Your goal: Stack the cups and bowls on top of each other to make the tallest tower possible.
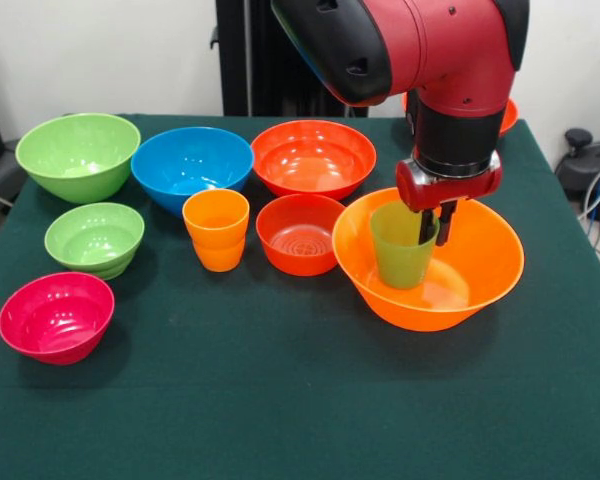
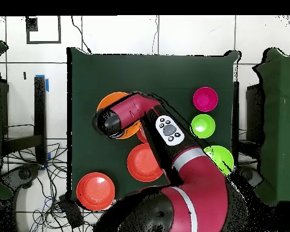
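On the green tabletop (image 1: 280, 400), from the left, stand a pink bowl (image 1: 56, 316), two green bowls, a blue bowl (image 1: 192, 165), stacked orange cups (image 1: 216, 230) and two red-orange bowls. At the right, the end effector (image 1: 437, 228) grasps the rim of the green cup (image 1: 401, 246), upright inside the largest orange bowl (image 1: 428, 258).

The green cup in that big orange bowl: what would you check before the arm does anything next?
1. Green cup upright inside large orange bowl: ok.
2. Gripper at the cup's rim, one finger inside it: ok.
3. Grip firm or released: cannot tell.
4. Cup resting on the bowl's floor: cannot tell.
5. Orange cups beside the small red-orange bowl stand apart from the arm: ok.
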Motion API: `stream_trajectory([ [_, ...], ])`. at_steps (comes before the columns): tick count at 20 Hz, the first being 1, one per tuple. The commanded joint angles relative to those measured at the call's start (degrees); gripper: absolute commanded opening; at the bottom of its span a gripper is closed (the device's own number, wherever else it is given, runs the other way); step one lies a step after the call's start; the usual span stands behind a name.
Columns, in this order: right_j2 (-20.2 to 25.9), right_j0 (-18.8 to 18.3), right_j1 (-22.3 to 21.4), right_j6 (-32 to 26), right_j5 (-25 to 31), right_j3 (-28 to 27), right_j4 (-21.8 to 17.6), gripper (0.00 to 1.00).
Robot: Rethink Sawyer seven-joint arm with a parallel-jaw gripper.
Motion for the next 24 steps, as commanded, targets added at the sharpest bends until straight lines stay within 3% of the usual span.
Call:
stream_trajectory([
  [1,2.4,-0.1,3.2,-12.9,0.1,1.5,-1.7,0.0],
  [24,3.5,1.3,4.7,-8.2,-1.6,-0.6,0.2,0.0],
])
